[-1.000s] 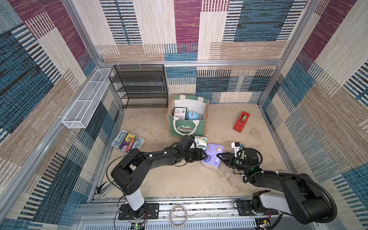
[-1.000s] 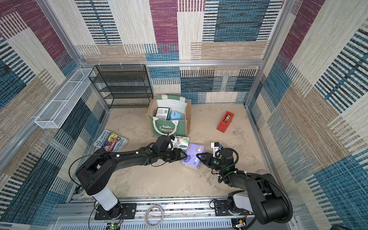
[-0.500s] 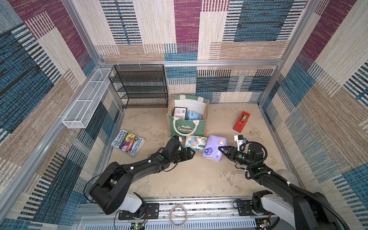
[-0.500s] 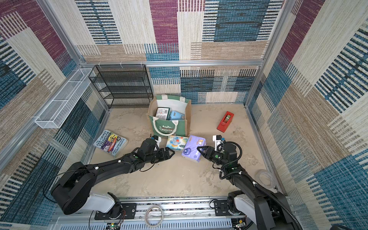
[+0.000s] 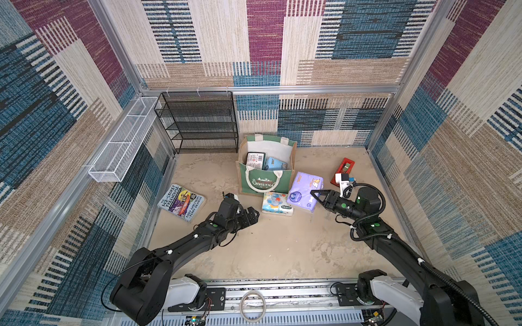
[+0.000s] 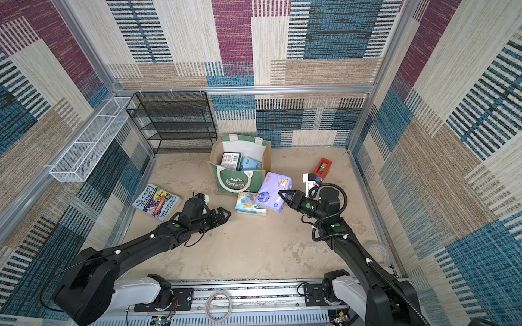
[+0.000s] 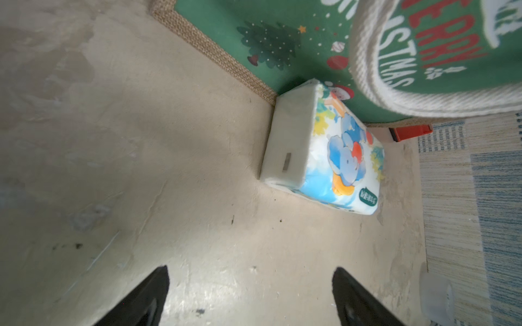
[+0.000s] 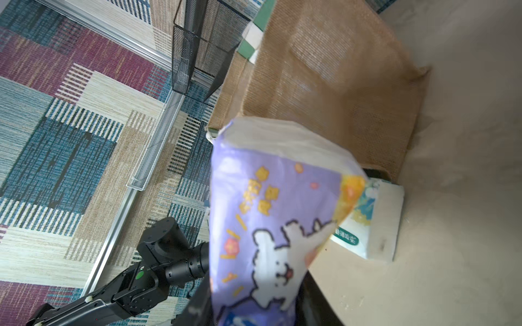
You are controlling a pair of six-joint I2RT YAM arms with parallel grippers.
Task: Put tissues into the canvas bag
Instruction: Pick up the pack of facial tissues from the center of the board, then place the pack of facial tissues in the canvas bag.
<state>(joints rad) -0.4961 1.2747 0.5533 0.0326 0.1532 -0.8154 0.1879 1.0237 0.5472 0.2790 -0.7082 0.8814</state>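
Two tissues (image 5: 272,163) sit inside the canvas bag (image 5: 265,182). Its left pincer (image 5: 252,215) has just opened, letting go of the lilac pack; the elephant pack (image 5: 276,203) lies on the desk (image 5: 282,245) at the bag's front. The right pincer (image 5: 314,195) grips the lilac pack (image 5: 302,192) beside the bag, likely next in.

My left fingers (image 7: 141,304) have let go of the lilac pack and drawn back, spread wide; the elephant pack lies on the table (image 5: 276,248) against the canvas bag (image 5: 265,180). My right fingers (image 5: 319,194) have raised the lilac pack (image 5: 303,192), tilted, beside the bag.
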